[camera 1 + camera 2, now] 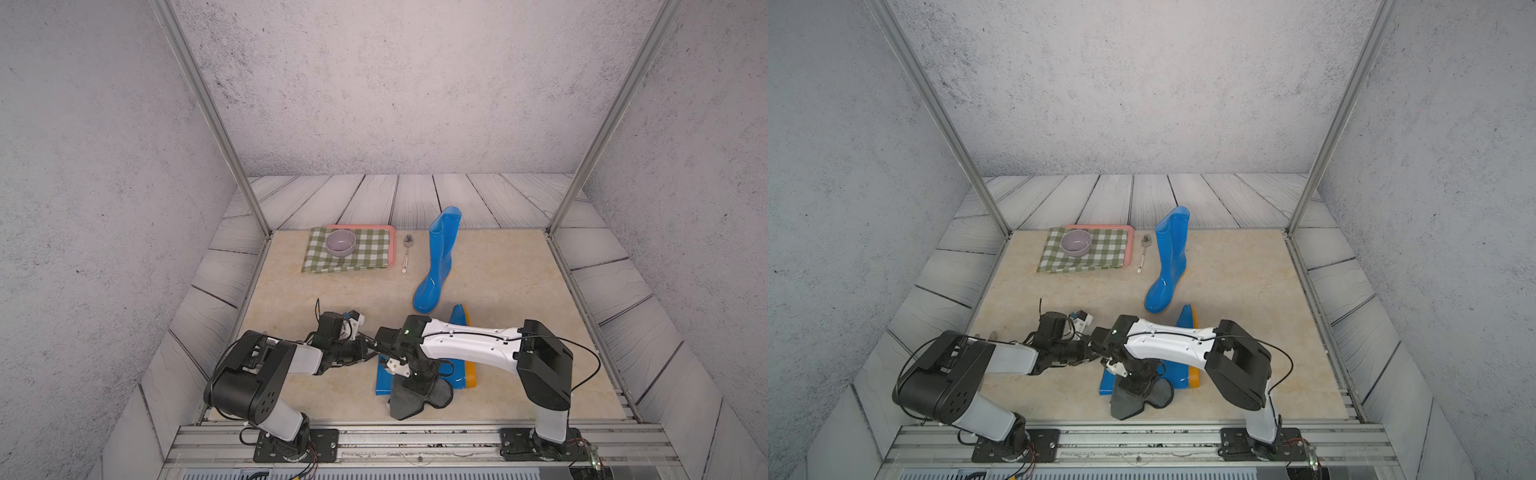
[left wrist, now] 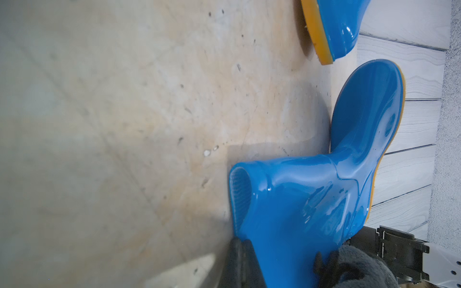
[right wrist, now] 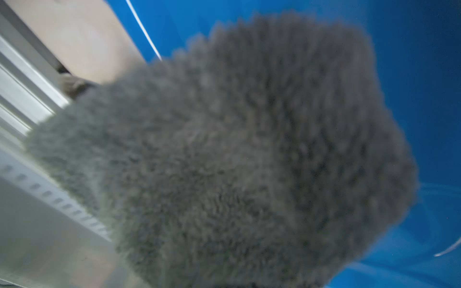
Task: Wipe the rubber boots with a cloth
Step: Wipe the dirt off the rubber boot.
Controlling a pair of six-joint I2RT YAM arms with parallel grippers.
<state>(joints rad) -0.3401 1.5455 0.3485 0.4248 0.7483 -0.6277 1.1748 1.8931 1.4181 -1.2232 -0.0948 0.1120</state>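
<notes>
The lying boot (image 2: 299, 212) lay on its side at the desk (image 1: 332, 291) front; the standing boot (image 1: 441, 257) stood upright behind it, apart. The left fingers (image 2: 238, 264) pressed together on the lying boot's cuff. The right fingers (image 1: 419, 384) pinched the cloth (image 1: 409, 405), draped from the shaft onto the desk.

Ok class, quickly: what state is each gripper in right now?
Left gripper: shut at the lying boot, by its cuff; a grip cannot be told.
Right gripper: shut on the cloth.
</notes>
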